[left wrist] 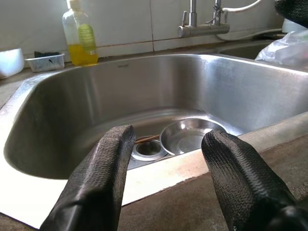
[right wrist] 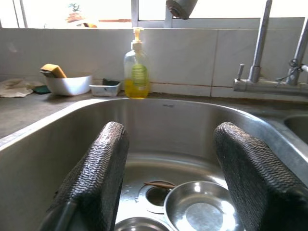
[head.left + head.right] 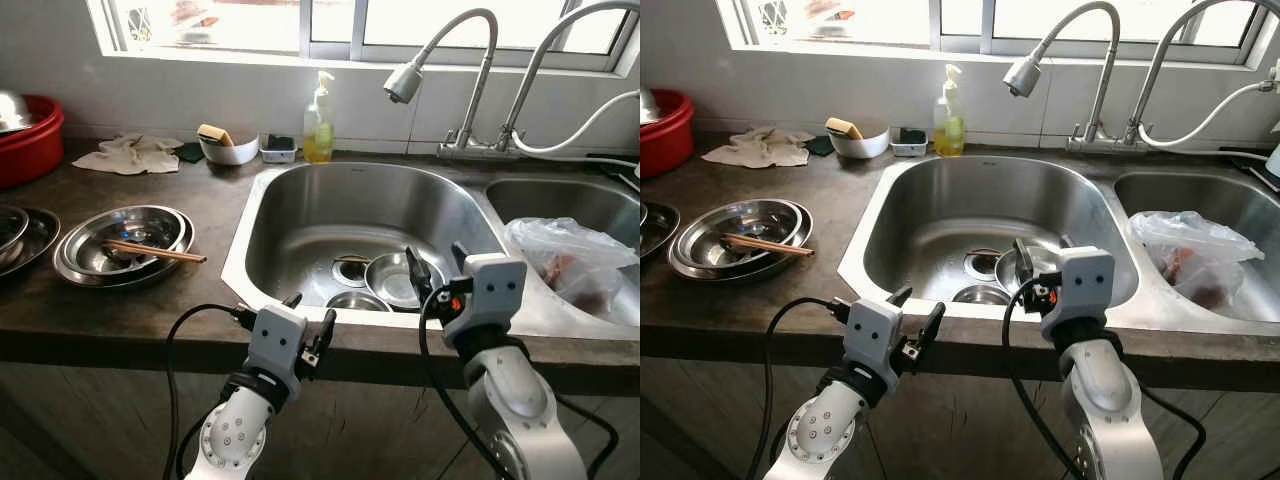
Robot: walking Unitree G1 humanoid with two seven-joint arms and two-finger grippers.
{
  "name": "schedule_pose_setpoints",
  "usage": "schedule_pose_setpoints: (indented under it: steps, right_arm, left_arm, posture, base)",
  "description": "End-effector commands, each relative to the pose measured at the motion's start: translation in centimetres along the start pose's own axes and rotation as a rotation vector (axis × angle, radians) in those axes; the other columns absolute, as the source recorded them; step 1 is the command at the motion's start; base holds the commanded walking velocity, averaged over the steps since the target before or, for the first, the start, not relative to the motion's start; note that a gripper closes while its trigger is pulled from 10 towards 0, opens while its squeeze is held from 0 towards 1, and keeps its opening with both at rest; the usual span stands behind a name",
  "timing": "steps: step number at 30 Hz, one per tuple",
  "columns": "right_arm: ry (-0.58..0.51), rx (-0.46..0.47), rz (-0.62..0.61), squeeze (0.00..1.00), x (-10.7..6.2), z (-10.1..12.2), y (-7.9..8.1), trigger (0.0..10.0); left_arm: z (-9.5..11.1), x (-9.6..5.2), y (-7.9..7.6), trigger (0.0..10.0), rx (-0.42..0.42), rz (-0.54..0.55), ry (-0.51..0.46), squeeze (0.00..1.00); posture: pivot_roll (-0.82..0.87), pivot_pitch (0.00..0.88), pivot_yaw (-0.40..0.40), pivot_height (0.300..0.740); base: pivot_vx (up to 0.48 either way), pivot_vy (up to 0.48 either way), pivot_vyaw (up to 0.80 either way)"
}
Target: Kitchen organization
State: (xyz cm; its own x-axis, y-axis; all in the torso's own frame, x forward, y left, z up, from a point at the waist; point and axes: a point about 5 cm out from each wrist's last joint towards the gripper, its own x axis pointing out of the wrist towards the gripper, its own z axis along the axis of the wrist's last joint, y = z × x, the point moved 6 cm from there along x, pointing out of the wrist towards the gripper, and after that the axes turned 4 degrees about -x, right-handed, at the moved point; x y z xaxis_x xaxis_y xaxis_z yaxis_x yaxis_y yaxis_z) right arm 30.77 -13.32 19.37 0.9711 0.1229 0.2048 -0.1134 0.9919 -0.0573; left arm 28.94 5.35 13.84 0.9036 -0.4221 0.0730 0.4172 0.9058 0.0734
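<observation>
my fingers (image 1: 98, 187): black, woven texture
my arms (image 3: 240, 430): silver
sink (image 3: 300, 215): shiny steel
bowls in sink (image 3: 395, 278): steel
soap bottle (image 3: 319, 125), far: clear, yellow liquid, green label
tub (image 3: 30, 140), far left: red
counter (image 3: 120, 310): dark brown
plates (image 3: 125, 240), left: steel
chopsticks (image 3: 155, 251): light brown
cloth (image 3: 130, 153): off-white

head stereo pair looking down at sink (image 3: 300, 215), both wrist views close at its front rim, facing its basin

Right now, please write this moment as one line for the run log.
left gripper: open, at sink front edge | right gripper: open, above steel bowls in sink | nothing held
</observation>
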Motion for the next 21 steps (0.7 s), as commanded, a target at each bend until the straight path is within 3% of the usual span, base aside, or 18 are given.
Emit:
schedule_pose_setpoints:
  steps: [1, 14, 21]
  right_arm:
    - [-0.032, 0.005, -0.008, 0.00, -0.23, 0.84, 0.07, 10.0]
    - [-0.040, 0.027, -0.010, 0.00, 0.06, 1.10, 0.39, 10.0]
    - [-0.036, 0.034, -0.009, 0.00, 0.28, 0.99, 0.62, 10.0]
  left_arm:
    - [0.38, 0.05, 0.00, 10.0, 0.001, -0.006, -0.019, 0.00]
    - [0.31, 0.24, 0.26, 10.0, 0.019, -0.007, -0.022, 0.00]
    - [0.19, 0.17, 0.16, 10.0, 0.017, -0.006, -0.018, 0.00]
  posture:
    - [0.00, 0.000, -0.045, 0.740]
    - [0.00, 0.000, -0.039, 0.740]
    - [0.00, 0.000, -0.043, 0.740]
  base:
    - [0.000, 0.000, 0.00]
    - [-0.018, 0.000, 0.00]
    - [-0.261, 0.000, 0.00]
